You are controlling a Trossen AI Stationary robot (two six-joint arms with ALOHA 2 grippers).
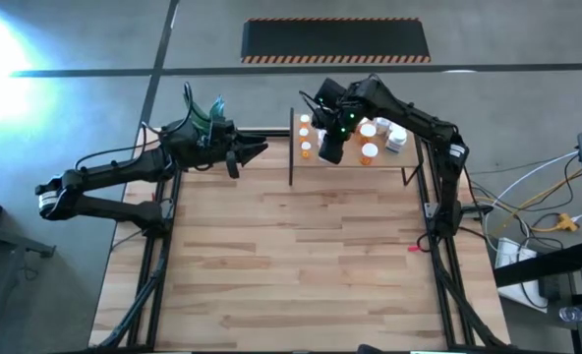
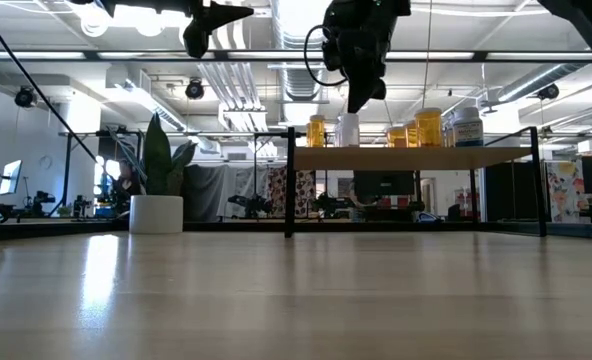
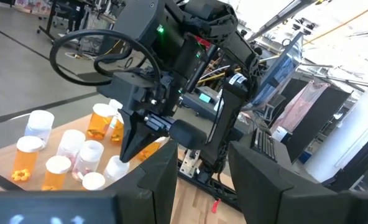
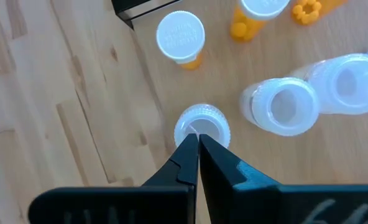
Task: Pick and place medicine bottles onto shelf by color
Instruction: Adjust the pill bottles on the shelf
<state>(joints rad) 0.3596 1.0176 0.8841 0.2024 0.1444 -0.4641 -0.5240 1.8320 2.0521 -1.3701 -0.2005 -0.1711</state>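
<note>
Hovering end effector: the right end effector (image 4: 196, 144) hung above the shelf (image 1: 389, 169), fingers pressed together and holding nothing; its tips pointed down at a white-capped bottle (image 4: 202, 127) directly under them; whether the tips touched the cap could not be told
Waiting end effector: the left end effector (image 1: 257, 149) was raised above the far left part of the desk (image 1: 301, 256), just beside the shelf's left edge; its two fingers (image 3: 159, 177) stood partly apart with nothing between them
Shelf: a light-wood board on thin black posts at the far edge of the desk, right of centre; in the low view it stood raised above the desk surface
Medicine bottles: the medicine bottles (image 1: 370, 150) all stood upright on the shelf, none on the desk; orange ones with white caps (image 2: 428, 126) were grouped beside clear or white ones (image 4: 283, 106); one orange bottle (image 4: 181, 37) stood near the shelf's edge, just beside the bottle under the right end effector
Other things: a white plant pot (image 2: 156, 213) with a green plant stood at the desk's far left corner, well apart from the shelf
</note>
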